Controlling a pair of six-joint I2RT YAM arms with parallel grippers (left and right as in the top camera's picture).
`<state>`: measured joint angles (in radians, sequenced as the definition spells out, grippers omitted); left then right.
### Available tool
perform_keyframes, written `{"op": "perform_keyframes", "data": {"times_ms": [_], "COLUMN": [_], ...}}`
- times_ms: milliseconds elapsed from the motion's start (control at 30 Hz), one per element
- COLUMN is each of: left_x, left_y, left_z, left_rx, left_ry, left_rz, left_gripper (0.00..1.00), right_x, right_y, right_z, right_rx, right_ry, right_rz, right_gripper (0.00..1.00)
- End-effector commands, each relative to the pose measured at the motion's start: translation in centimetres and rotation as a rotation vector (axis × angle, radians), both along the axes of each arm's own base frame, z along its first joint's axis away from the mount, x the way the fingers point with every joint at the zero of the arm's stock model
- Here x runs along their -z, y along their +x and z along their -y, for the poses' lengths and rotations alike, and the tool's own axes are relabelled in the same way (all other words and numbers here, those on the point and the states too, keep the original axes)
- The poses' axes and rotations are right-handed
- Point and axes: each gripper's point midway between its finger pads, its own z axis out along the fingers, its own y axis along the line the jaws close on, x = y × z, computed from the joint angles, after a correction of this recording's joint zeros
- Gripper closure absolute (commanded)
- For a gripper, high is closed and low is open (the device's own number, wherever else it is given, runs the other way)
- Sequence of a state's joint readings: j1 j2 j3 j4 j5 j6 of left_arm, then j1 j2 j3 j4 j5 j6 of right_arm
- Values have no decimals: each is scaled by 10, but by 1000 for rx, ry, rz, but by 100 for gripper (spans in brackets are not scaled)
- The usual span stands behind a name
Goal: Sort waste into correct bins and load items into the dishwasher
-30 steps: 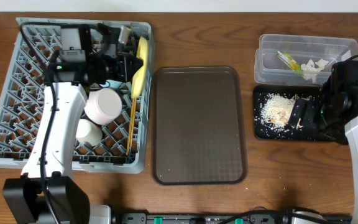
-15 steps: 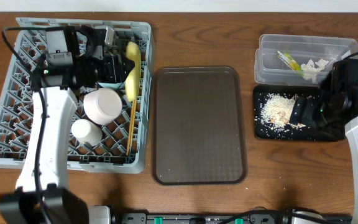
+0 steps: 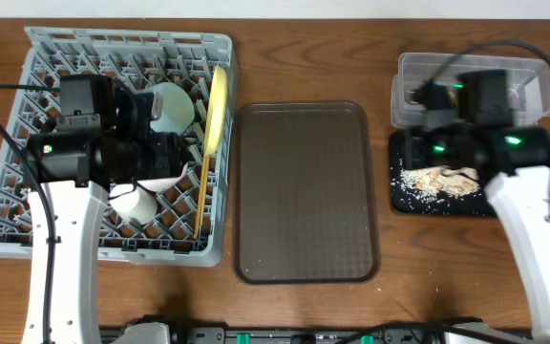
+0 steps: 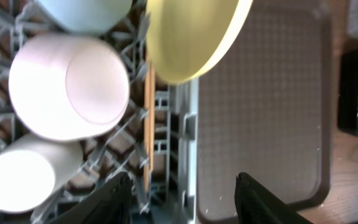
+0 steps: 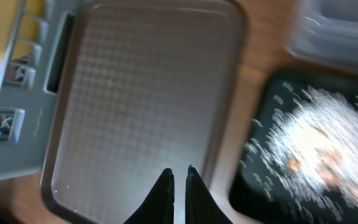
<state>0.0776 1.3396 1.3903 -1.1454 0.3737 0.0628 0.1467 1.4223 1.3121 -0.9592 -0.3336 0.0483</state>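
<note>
The grey dishwasher rack (image 3: 27,201) holds a yellow plate (image 3: 219,105) standing on edge at its right side. A light blue bowl (image 3: 170,105), a pale pink bowl (image 4: 67,87), a white cup (image 3: 134,204) and wooden chopsticks (image 3: 202,196) are also in it. My left gripper (image 4: 182,190) hangs open and empty above the rack, left of the plate (image 4: 191,37). My right gripper (image 5: 179,171) is shut on nothing, over the gap between the brown tray and the black bin (image 3: 404,196). The black bin holds rice crumbs (image 3: 442,177). My right arm covers most of the clear tub (image 3: 533,72).
A large brown serving tray (image 3: 304,191) lies bare between the rack and the bins. The rack's upright pegs and the standing plate rise close to my left gripper. Wooden tabletop (image 3: 447,277) runs along the front edge.
My left gripper opened, let go of the yellow plate and drew back, uncovering the blue bowl. My right gripper shut and its arm swung up and left over the bins.
</note>
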Motion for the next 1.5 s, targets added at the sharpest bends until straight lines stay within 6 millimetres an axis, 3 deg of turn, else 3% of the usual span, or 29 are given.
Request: {"op": "perform_keyframes", "data": {"times_ms": [0,133,367,500,667,867,1067,1467], "left_x": [0,0,0,0,0,0,0,0], "left_y": [-2,-2,-2,-2,-2,-2,-2,-2], "left_z": [-9,-9,-9,-9,-9,-9,-9,-9], "left_rx": [-28,-28,-28,-28,-28,-28,-28,-28], "left_ry": [43,42,42,42,42,42,42,42], "left_rz": [-13,-15,-15,-14,-14,-15,-14,-14], "left_gripper": [45,45,45,45,44,44,44,44], "right_x": [24,61,125,159,184,201,200,199], "right_y": [12,25,40,40,38,36,38,41], "right_z": [-22,-35,-40,-39,-26,-4,20,34], "right_rx": [-28,-34,60,72,119,207,281,334], "right_ry": [-68,-148,-221,-247,-323,-383,-464,-496], "right_rz": [-28,-74,-185,-254,-304,-351,-344,-335], "right_gripper": [93,94,97,97,99,99,99,99]}}
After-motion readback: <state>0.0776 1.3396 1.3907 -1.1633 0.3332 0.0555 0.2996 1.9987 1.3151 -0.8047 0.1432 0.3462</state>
